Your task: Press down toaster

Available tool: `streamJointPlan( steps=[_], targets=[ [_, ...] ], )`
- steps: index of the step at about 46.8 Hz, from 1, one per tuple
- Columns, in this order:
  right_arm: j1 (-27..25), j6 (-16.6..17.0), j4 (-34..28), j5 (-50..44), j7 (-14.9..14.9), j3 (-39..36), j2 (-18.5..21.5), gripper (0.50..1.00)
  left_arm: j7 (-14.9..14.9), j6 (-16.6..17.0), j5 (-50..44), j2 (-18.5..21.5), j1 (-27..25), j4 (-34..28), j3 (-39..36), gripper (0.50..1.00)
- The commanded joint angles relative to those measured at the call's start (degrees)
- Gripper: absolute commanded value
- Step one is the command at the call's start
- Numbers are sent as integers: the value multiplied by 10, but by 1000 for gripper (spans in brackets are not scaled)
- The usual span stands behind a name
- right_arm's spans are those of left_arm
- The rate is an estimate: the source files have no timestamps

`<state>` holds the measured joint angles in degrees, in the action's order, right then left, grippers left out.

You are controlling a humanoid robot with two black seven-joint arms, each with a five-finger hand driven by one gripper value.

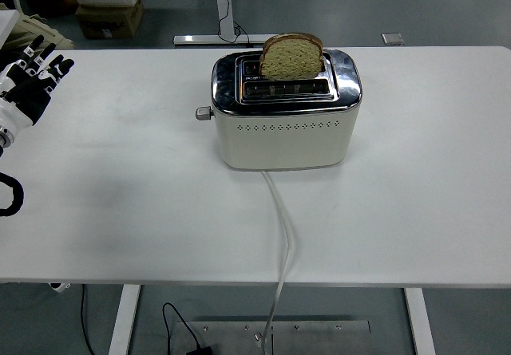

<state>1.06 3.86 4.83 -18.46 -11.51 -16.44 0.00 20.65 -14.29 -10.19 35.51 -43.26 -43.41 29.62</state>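
A cream toaster [284,128] with a chrome top stands at the middle of the white table [120,211]. A slice of brown bread [291,57] stands raised in its far slot. The lever knob [204,113] sticks out on the toaster's left end and sits high. My left hand [32,80] is at the far left edge, fingers spread and empty, well away from the toaster. The right arm is out of view.
The toaster's white cord [281,227] runs from its front over the table's near edge. A cardboard box [108,16] and a table leg [223,8] stand on the floor behind the table.
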Motion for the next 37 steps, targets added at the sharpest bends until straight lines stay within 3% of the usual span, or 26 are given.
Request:
streamJointPlan(
  steps=[1, 37],
  targets=[
    [0, 0, 0, -1, 0, 0, 0, 998, 0, 0, 0, -1, 0, 0, 1, 1000],
    [0, 0, 0, 0, 0, 1, 0, 998, 0, 0, 0, -1, 5, -1, 0, 1000]
  ],
)
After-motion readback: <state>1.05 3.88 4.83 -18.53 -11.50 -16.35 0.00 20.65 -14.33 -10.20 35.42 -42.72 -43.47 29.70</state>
